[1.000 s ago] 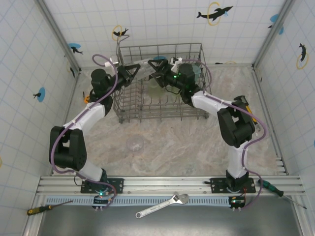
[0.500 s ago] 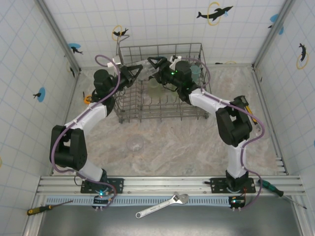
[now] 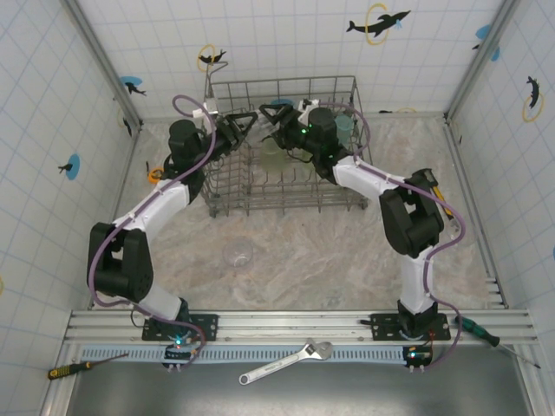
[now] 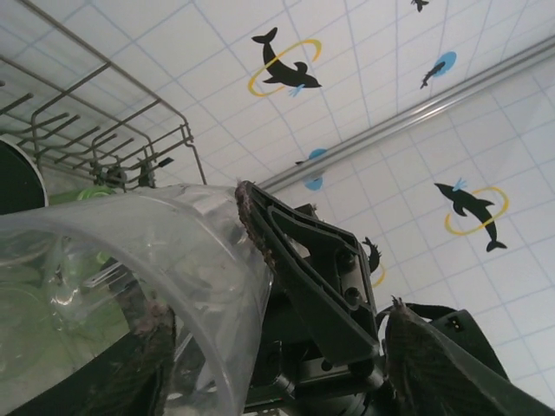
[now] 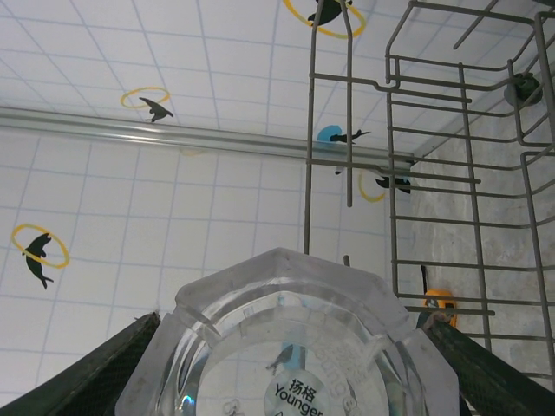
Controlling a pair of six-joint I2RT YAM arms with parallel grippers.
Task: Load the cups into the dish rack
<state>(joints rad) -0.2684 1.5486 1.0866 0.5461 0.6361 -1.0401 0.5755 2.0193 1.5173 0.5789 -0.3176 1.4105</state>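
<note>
Right wrist view first: the right gripper (image 5: 286,328) has its two dark fingers (image 5: 91,374) pressed against either side of a clear cup (image 5: 286,364), base toward the lens (the word "Younger" reads on the bottom). Just past the cup rise the grey wires of the dish rack (image 5: 460,173). A small orange object (image 5: 436,305) shows through them, and the tiled wall (image 5: 173,208) is behind.

Over to the left wrist, and the left gripper (image 4: 264,325) stands open. One finger is off to the outside of that same cup's wall, not touching it. The other is only a dark blur seen through the plastic. The cup's rim curves across the picture, with the black body of the other gripper just behind it.

From above, both grippers meet nose to nose over the far left part of the rack. A light-green tumbler (image 3: 271,152) sits in the rack just below them, and a teal tumbler (image 3: 344,128) is toward the far right. A second clear cup (image 3: 238,254) sits alone on the table (image 3: 329,251), in front of the rack and apart from it.
</note>
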